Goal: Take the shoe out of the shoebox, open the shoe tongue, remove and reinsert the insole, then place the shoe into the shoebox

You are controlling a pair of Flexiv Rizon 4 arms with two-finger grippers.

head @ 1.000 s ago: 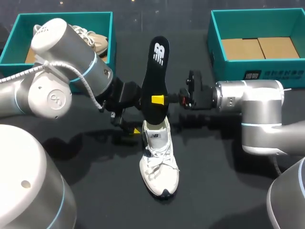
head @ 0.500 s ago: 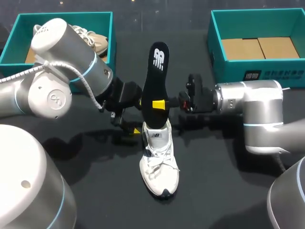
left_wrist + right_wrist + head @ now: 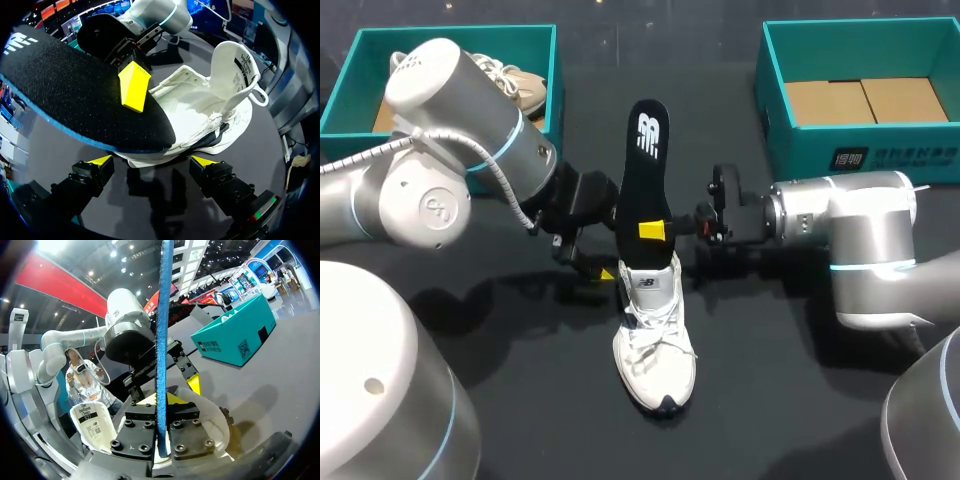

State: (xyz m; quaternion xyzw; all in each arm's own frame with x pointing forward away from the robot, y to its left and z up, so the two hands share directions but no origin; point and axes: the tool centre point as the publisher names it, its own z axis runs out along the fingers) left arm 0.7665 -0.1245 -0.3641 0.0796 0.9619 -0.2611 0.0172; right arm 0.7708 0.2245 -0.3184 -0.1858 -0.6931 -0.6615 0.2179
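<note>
Ok so the right gripper (image 3: 655, 229) is clamped flat across the insole (image 3: 645, 170), one finger on each face, about a third of the way up from the low end. The insole stands nearly upright out of that pinch, and its low end sits right at the mouth of the shoe (image 3: 655, 340), directly under the fingers. The shoe is on the table, sole down, with its heel towards both grippers.

The left gripper (image 3: 152, 162) is spread wide with nothing pinched. The heel of the shoe sits just ahead of it, between the two fingers (image 3: 102, 161). I honestly can't tell from the wrist view if either tip is actually touching the heel. Looks like bracing, not gripping.

My read is that this is the insole in/out step, with the low end at the opening. Tips for doing it clean:
- Keep the tongue (image 3: 232, 65) folded back like it is now. If it flops forward, the insole will jam on it.
- Tilt the insole towards the toe of the shoe so it slides along the footbed instead of stabbing straight down.
- Get the left fingers snug on the heel first, otherwise the shoe will probably just skate away from the push.
- Go slow. That foam looks bendy, so it'll buckle if it's forced.
</note>
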